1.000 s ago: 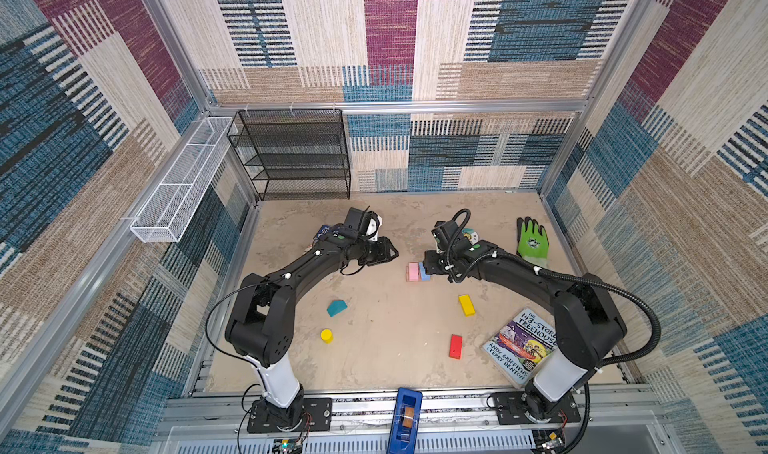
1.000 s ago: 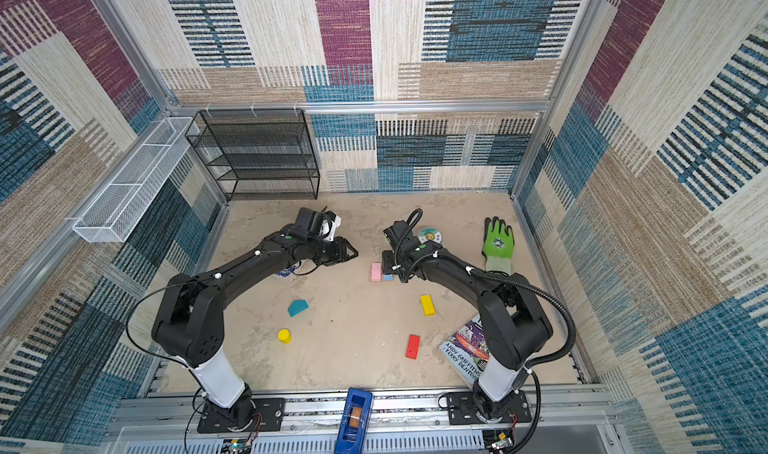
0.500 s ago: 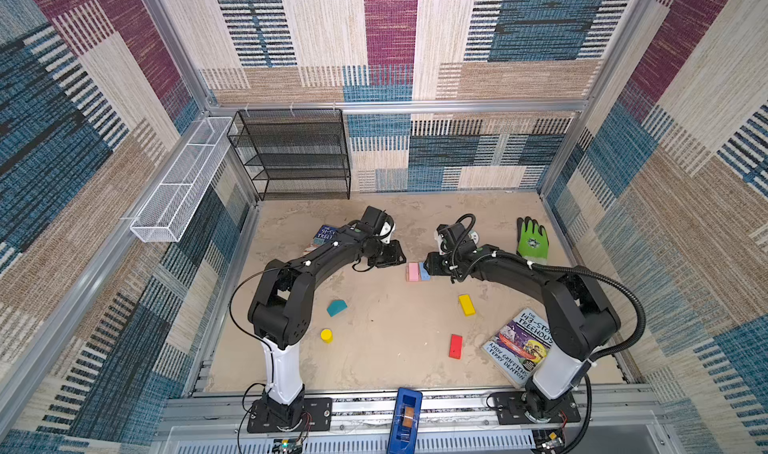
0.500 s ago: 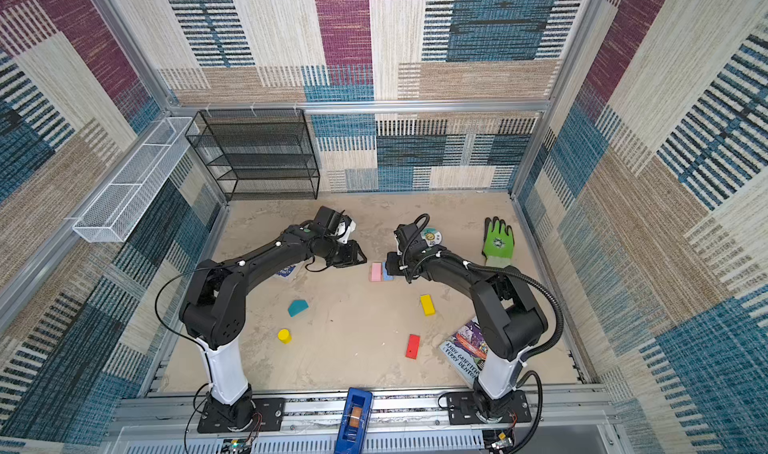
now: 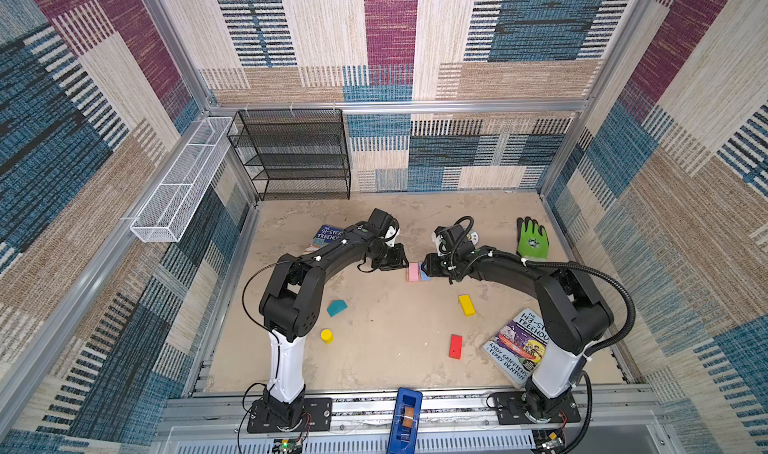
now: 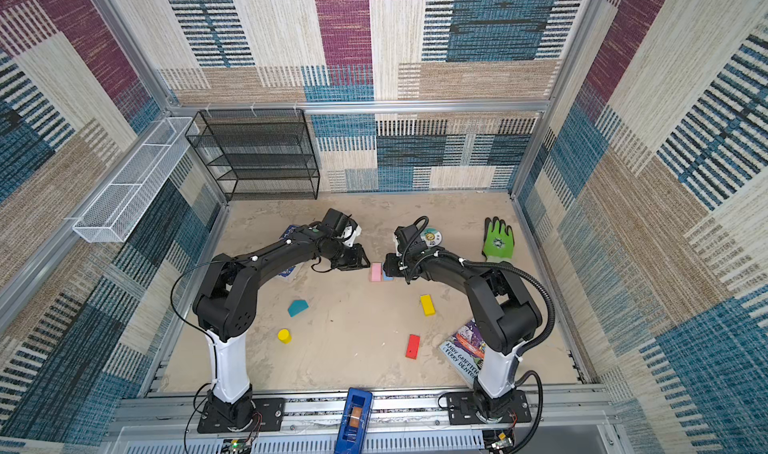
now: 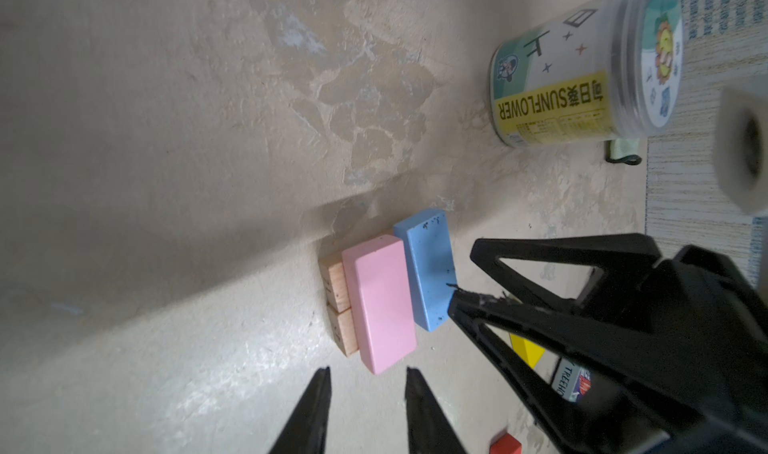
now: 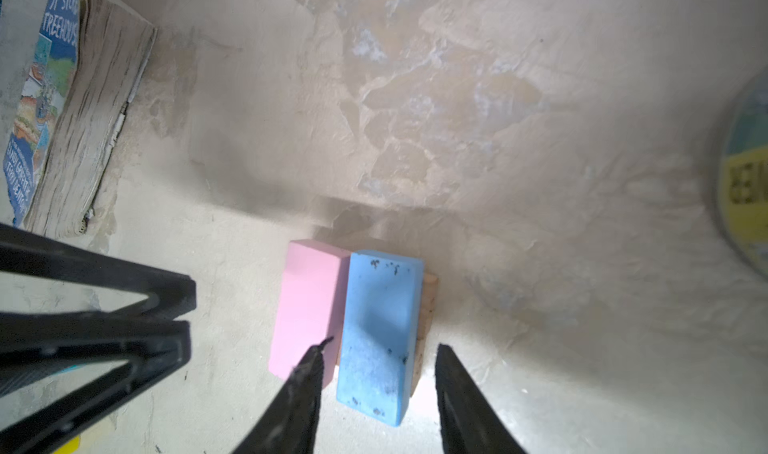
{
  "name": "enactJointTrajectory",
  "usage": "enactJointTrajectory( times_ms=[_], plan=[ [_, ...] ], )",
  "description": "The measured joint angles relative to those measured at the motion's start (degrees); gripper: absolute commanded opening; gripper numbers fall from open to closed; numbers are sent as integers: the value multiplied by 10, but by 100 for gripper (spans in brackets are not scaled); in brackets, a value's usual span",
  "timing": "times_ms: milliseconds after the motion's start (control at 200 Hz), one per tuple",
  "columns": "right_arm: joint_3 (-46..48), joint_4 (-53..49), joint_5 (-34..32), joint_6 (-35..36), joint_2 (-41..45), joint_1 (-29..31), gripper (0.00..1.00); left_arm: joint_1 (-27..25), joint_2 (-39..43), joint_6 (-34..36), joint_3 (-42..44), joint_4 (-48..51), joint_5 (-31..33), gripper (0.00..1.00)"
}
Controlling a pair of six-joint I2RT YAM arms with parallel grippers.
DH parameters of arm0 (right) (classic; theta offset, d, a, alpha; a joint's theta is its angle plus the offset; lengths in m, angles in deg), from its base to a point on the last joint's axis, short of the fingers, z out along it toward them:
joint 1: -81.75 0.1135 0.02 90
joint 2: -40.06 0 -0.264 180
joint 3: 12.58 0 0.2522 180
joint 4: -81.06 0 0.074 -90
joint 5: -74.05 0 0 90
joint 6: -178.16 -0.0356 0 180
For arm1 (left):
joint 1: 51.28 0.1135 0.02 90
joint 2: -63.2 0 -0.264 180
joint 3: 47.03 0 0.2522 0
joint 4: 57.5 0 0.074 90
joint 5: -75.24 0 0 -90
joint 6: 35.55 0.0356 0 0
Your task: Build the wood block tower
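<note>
View from above of a sandy, mottled table (image 5: 386, 364) in a booth with woven patchwork walls. Two black arms reach in from the near edge and meet mid-table, slightly toward the far side.

Between them sits the tower (image 5: 415, 272), two layers high. A matte pink slab (image 7: 382, 302) and a light-blue slab (image 7: 428, 265) with scuffed, black-specked paint lie flat on top, long sides touching. Under them are two plain wood blocks (image 7: 337, 283), side by side, their grainy ends peeking out past the pink slab.

The left gripper (image 7: 367, 375) is just left of the pink slab. Its thin, pointed black fingers are spread, with the slab's end just beyond the gap, and they pinch nothing. The right gripper (image 8: 376, 348) meets the blue slab from the right. Its fingers are parted wider than the slab and do not clamp it. In the left wrist view one tip touches the slab's edge.

Four loose pieces lie nearer, well apart from each other. On the left are a teal house piece (image 5: 336, 308) and a short yellow cylinder (image 5: 327, 335). On the right are a yellow slab (image 5: 466, 305) and a red slab (image 5: 456, 346).

A clear-lidded jar (image 7: 582, 78) with a yellow label stands just beyond the tower, a little to the right. Farther right lies a green glove (image 5: 531, 240). One worn paperback (image 5: 328, 236) lies far left and another (image 5: 517, 352) near right. A black mesh rack (image 5: 295, 157) stands against the far wall, and a white wire basket (image 5: 174, 198) hangs on the left wall.
</note>
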Motion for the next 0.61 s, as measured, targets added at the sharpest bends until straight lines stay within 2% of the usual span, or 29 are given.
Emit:
enactJointTrajectory(
  times_ms=[606],
  plan=[
    [-3,3,8,-7,-13,0,42,-11,-30,0,-23,4,-5,30]
  ],
)
